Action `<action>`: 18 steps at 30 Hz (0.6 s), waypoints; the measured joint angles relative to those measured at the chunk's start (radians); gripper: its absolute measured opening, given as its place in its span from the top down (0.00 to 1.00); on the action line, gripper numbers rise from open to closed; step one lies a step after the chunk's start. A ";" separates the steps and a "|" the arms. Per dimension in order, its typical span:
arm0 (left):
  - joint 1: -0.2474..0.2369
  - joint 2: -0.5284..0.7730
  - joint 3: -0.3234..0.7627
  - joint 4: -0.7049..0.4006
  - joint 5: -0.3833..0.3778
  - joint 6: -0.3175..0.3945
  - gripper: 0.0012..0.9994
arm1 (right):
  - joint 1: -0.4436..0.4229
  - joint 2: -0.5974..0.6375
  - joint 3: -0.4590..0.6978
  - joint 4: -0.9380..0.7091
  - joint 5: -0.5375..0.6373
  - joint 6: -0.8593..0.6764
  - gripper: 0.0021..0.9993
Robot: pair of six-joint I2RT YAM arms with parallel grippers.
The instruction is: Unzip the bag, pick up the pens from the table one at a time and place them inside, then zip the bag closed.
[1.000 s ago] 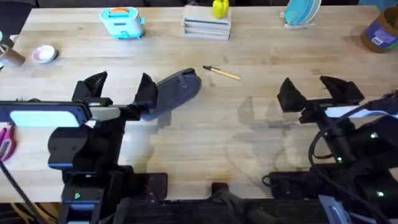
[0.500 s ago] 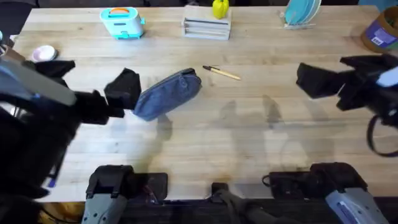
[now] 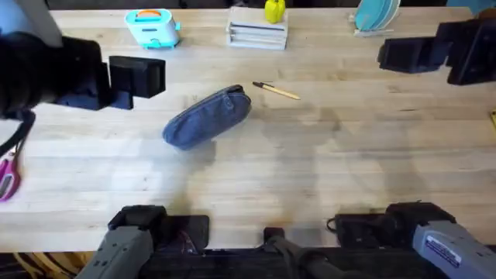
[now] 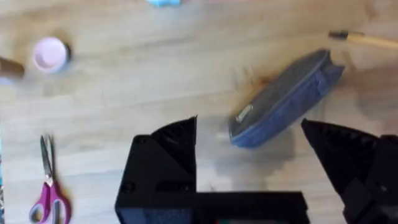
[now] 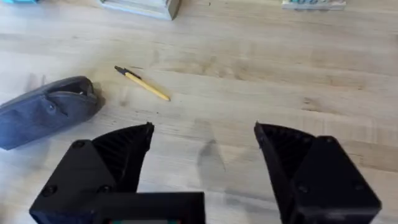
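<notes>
Left edge: pink-handled scissors [image 3: 8,177], flat on the table [image 3: 310,186], also seen in the left wrist view [image 4: 48,193].
Left gripper [image 4: 249,134]: raised over the table's left side, fingers spread wide, holding nothing; the bag lies on the table beyond its fingertips in the wrist view.
Small pink round item [image 4: 50,53]: on the table, well apart from the bag.
Teal toy toaster [image 3: 153,27]: far edge, left of centre.
Bag [image 3: 208,118]: 1 blue-grey pouch, lying diagonally on the table left of centre, touched by neither gripper. Whether the zipper is open cannot be told.
Pens: 1 visible, a tan pen [image 3: 276,91] with a dark tip, flat on the table just beside the bag's far right end, not touching it; also in the right wrist view [image 5: 142,83].
Stacked grey block with a yellow item [image 3: 257,31]: far edge, centre.
Right gripper [image 5: 202,137]: raised over the far right of the table, fingers spread wide, empty.
</notes>
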 joint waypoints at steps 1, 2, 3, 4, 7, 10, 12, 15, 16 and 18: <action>0.000 0.021 0.010 -0.013 0.000 0.000 0.01 | 0.000 0.009 0.005 0.000 0.000 0.000 0.00; 0.000 0.044 0.019 -0.025 0.000 0.000 0.01 | 0.000 0.016 0.008 -0.001 0.000 0.000 0.00; 0.000 0.064 0.025 -0.036 0.000 0.001 0.01 | 0.000 0.019 0.008 -0.002 0.000 0.000 0.00; 0.000 0.079 0.028 -0.042 0.000 0.003 0.01 | 0.000 0.021 0.008 -0.004 0.000 0.000 0.00; 0.000 0.109 0.029 -0.057 0.000 0.007 0.01 | 0.000 0.021 0.009 -0.003 0.000 0.000 0.00; 0.000 0.113 0.029 -0.085 0.000 0.027 0.01 | 0.000 0.021 0.009 0.000 0.000 0.000 0.00; 0.000 0.113 0.031 -0.126 0.000 0.051 0.01 | 0.000 0.021 0.009 0.001 0.000 0.000 0.00; 0.000 0.110 0.031 -0.201 0.006 0.097 0.01 | 0.000 0.021 0.009 0.000 0.000 0.000 0.00; 0.000 0.108 0.031 -0.217 0.011 0.115 0.01 | 0.000 0.021 0.009 0.000 0.000 0.000 0.00; 0.000 0.100 0.023 -0.231 0.027 0.163 0.01 | 0.000 0.021 0.009 0.000 0.000 0.000 0.00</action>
